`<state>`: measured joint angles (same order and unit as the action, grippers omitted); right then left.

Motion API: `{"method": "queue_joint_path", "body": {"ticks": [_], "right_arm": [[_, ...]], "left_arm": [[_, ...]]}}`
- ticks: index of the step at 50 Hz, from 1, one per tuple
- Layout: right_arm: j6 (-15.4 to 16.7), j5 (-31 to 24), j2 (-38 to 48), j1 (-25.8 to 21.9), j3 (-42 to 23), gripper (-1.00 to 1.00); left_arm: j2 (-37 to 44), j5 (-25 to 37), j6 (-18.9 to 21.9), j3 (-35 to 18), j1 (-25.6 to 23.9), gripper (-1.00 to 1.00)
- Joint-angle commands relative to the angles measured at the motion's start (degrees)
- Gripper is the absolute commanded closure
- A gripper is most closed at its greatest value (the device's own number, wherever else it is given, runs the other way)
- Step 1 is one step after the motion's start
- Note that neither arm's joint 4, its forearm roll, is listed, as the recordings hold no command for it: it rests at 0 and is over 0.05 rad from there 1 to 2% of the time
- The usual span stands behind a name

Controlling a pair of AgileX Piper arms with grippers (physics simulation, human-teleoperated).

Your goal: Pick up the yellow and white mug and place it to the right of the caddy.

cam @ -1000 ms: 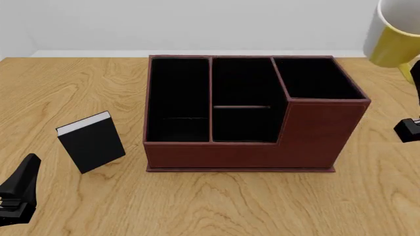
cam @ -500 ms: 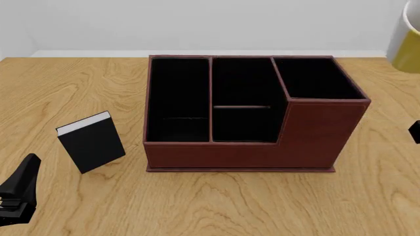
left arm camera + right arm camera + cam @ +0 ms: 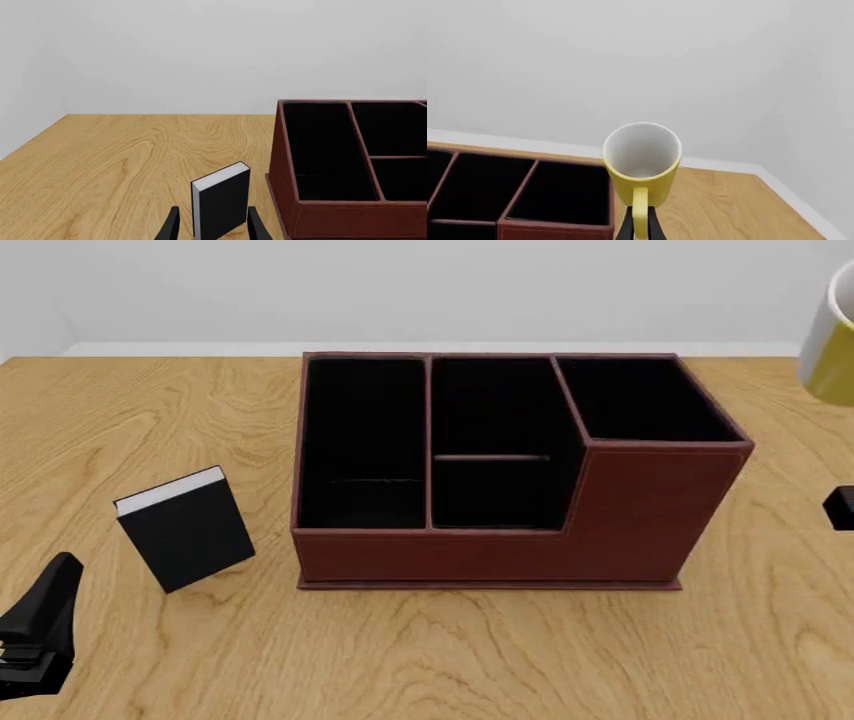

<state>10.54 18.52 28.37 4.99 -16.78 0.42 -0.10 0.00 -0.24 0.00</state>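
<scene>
pinching the mug (image 3: pixel 641 159) by its handle, right claw (image 3: pixel 640 227) holds it in the air beyond the caddy's (image 3: pixel 514 475) right end; left claw (image 3: pixel 210 226) spread, idle.

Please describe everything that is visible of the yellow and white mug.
The yellow and white mug is glossy, white above and yellow below outside and white inside, and looks empty. The right pincer is shut on its yellow loop handle and holds it in the air, tilted, its mouth toward the wrist camera. In the front view only its edge shows, to the right of the caddy.
</scene>
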Motion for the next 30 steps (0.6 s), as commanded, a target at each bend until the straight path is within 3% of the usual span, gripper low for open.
{"method": "queue_joint_path", "body": {"ticks": [1, 30], "right_arm": [[-1.27, 3.61, 2.68, 2.08, 1.55, 1.00], [-2.88, 14.64, 11.68, 5.57, 6.82, 1.00]], "left_arm": [[0.00, 0.00, 0.00, 0.00, 0.00, -1.00], [0.00, 0.00, 0.00, 0.00, 0.00, -1.00]]}}
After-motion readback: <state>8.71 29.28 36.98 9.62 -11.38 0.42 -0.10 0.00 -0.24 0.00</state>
